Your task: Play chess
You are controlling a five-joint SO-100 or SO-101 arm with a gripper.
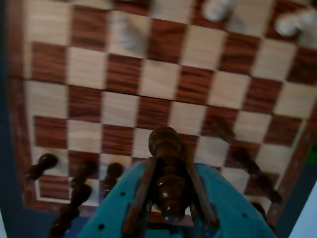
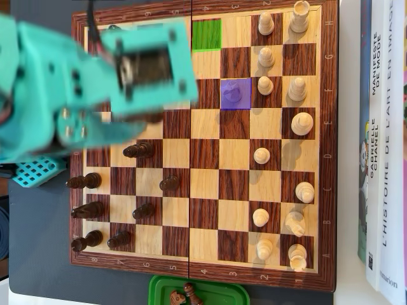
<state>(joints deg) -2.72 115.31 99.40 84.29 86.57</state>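
Gripper (image 1: 168,198) was pinching a dark piece (image 1: 166,163), held above the chessboard (image 2: 203,190) near its dark-side rows in wrist view. Best approach, IMO: stay high over neighbours, carry it over to the green tray, release it there.

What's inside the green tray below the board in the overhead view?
The green tray holds at least two dark captured pieces. The picture edge cuts off the rest of it, so any others are hidden.
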